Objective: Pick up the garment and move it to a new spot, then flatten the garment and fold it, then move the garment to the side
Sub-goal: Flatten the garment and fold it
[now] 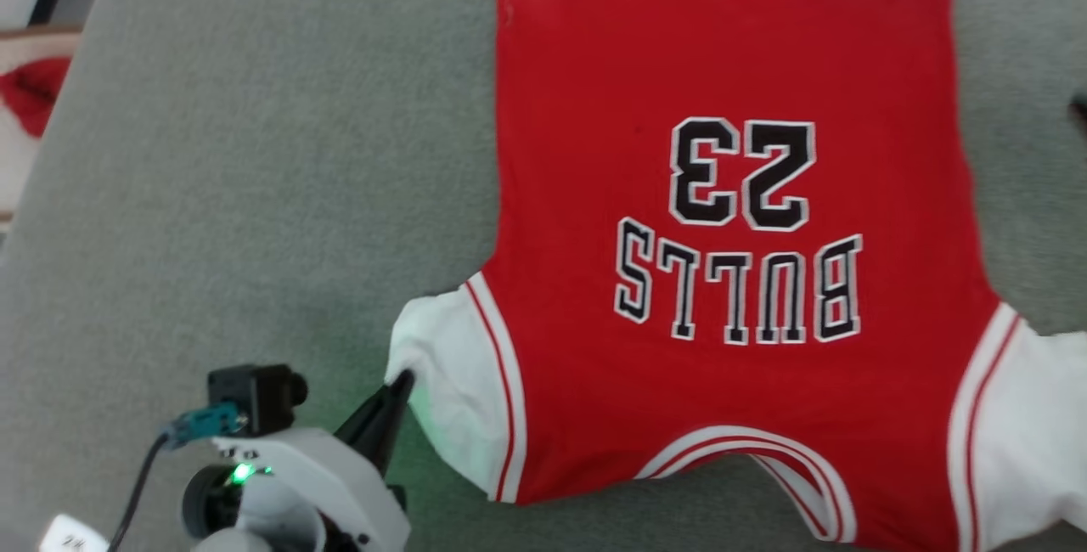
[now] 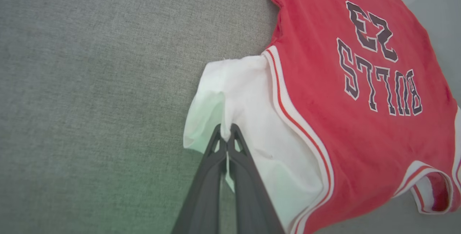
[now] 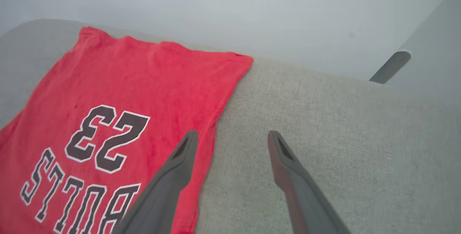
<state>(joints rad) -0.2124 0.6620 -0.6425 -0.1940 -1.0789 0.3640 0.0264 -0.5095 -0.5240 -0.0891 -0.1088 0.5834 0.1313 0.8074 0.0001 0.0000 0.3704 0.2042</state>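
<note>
Where the grey cloth-covered table (image 1: 255,195) spreads wide, the red garment (image 1: 730,68) lies flat on its right half, lettering up and collar nearest the robot. The left pincer (image 2: 225,131) is clenched on the white sleeve (image 2: 252,93). The right pincer (image 3: 232,137) gapes empty at the garment's right edge.

The red jersey (image 1: 722,51) lies spread on a grey fabric surface (image 1: 255,195)
</note>
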